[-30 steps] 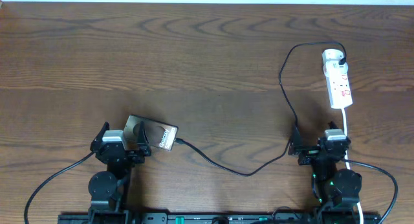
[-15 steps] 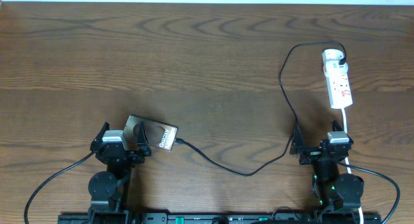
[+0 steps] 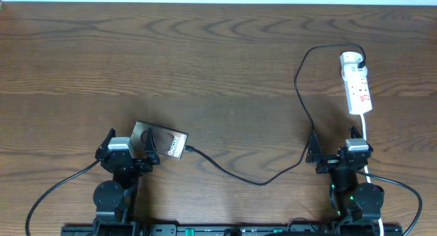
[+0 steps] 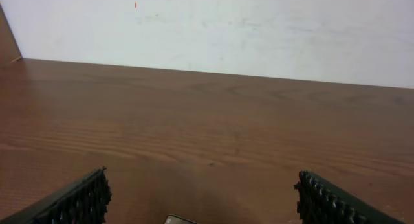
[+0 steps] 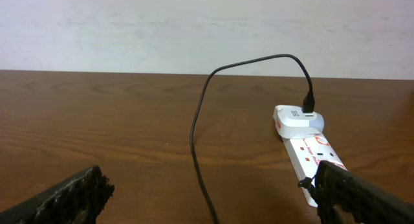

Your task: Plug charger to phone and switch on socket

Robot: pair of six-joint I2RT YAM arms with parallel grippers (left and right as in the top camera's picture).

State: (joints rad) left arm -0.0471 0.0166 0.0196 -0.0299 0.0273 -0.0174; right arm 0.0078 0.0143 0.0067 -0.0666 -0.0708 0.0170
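The phone (image 3: 162, 142) lies flat at the front left, its Galaxy end toward the right. The black charger cable (image 3: 259, 181) runs from the phone's right end across the table up to the white plug on the socket (image 3: 356, 82) at the far right. In the right wrist view the cable (image 5: 197, 146) curves to the plug on the socket (image 5: 304, 136). My left gripper (image 3: 130, 154) is open by the phone's left end; a phone corner (image 4: 180, 219) shows in its wrist view. My right gripper (image 3: 338, 153) is open, near the socket's cord end.
The socket's white cord (image 3: 367, 137) runs down past my right arm. The arms' black wires loop along the front edge. A pale wall stands beyond the table's far edge.
My right arm has barely moved since a second ago. The phone, cable and socket have not moved.
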